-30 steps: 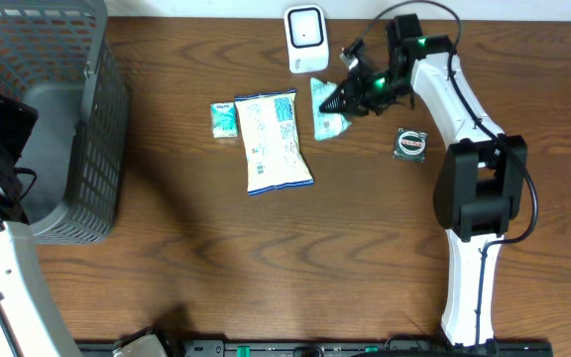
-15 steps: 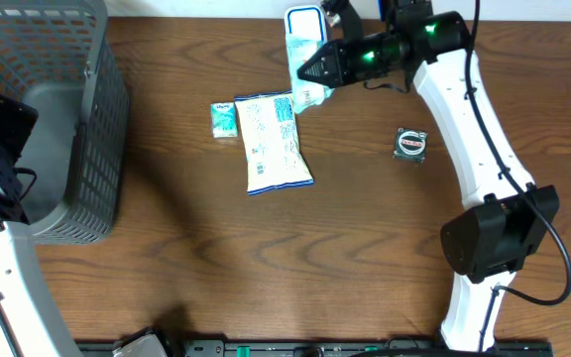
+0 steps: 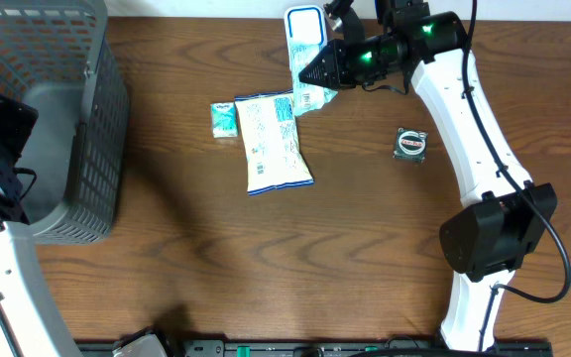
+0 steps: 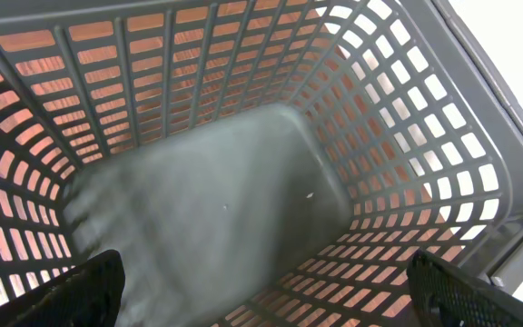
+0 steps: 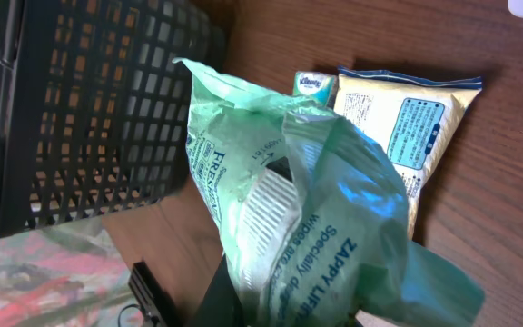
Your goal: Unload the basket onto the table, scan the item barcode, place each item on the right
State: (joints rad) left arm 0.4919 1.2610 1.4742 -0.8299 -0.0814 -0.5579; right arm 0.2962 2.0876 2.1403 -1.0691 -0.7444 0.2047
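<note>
Basket (image 3: 67, 129) of grey mesh filled the left side of the table (image 3: 266, 258), the left gripper (image 4: 266, 295) spread wide over its floor. Mid-table lay a cream snack bag (image 3: 274, 141). The right gripper (image 3: 317, 71) pinched the green packet (image 5: 316, 209) just beside the white scanner (image 3: 305, 18).

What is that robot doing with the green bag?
The right gripper is shut on the green packet and holds it by the white scanner at the back of the table, so its barcode can be read. The left gripper hangs open over the grey basket, holding nothing. A snack bag, a small tissue pack and a round roll lie on the table.
</note>
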